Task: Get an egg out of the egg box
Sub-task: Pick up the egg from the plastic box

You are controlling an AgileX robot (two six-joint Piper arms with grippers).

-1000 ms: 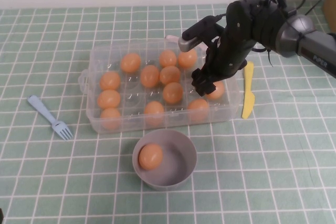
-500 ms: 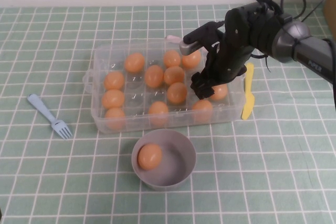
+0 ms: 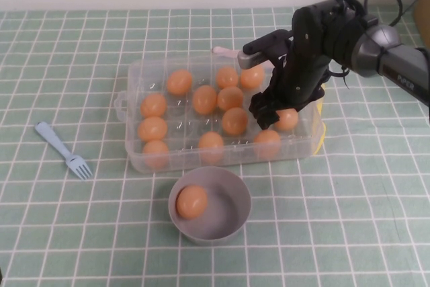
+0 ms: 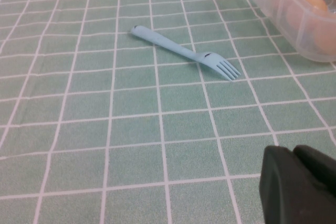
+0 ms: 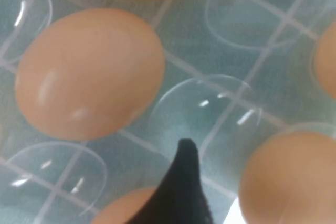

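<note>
Surface: table under a green cloth [image 3: 80, 233] with a white grid, a pale wall along its far edge.

Left gripper [image 4: 299, 187]: shows in the left wrist view only, low over the cloth; fingers shut, holding nothing.

Blue fork [image 3: 64, 150]: near the left edge, open cloth around it.

Egg box [image 3: 134, 159]: mid-table, eggs seated in its cups.

Grey bowl [image 3: 232, 230]: just in front of the box, one egg inside; bare cloth toward the near edge.

Right gripper [image 3: 265, 113]: fingers spread, down in the box's right end, touching the egg [image 3: 287, 120] there.
</note>
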